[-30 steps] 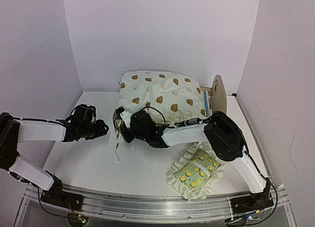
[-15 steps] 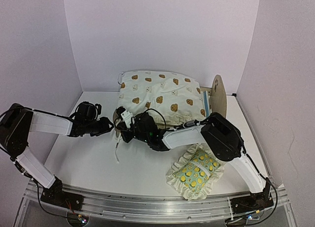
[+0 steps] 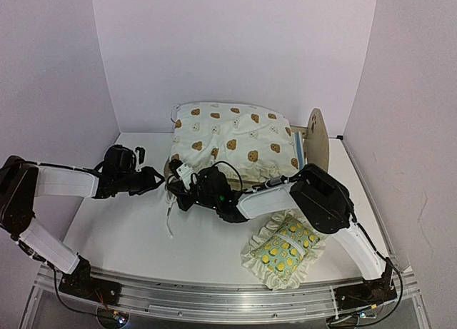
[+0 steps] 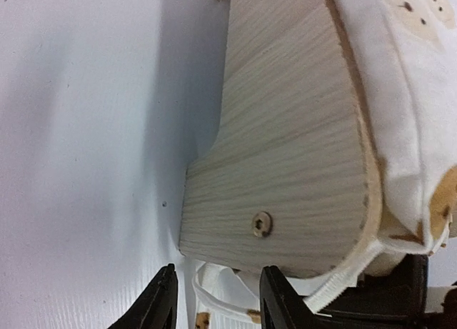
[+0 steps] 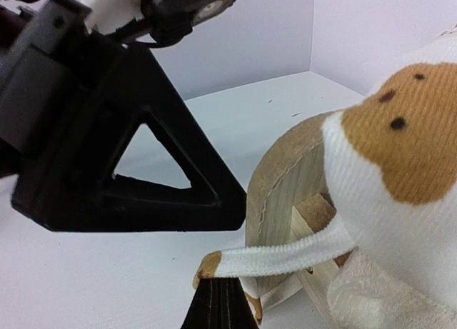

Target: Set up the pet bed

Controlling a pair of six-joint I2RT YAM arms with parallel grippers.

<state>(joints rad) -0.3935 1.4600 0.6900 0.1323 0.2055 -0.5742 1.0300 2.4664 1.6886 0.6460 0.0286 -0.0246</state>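
Left arm [image 3: 68, 180] and right arm [image 3: 268, 195] stretch low toward the pet bed [image 4: 285, 129].

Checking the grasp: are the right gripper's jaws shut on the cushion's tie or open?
Shut on it: the tie runs taut from the cushion into the closed jaws of the right gripper.

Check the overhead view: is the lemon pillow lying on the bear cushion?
No, the lemon pillow lies on the table at the front, well apart from the bear cushion.

Overhead view faces forward-down; wrist views (very close) share the pet bed [image 4: 285, 150].
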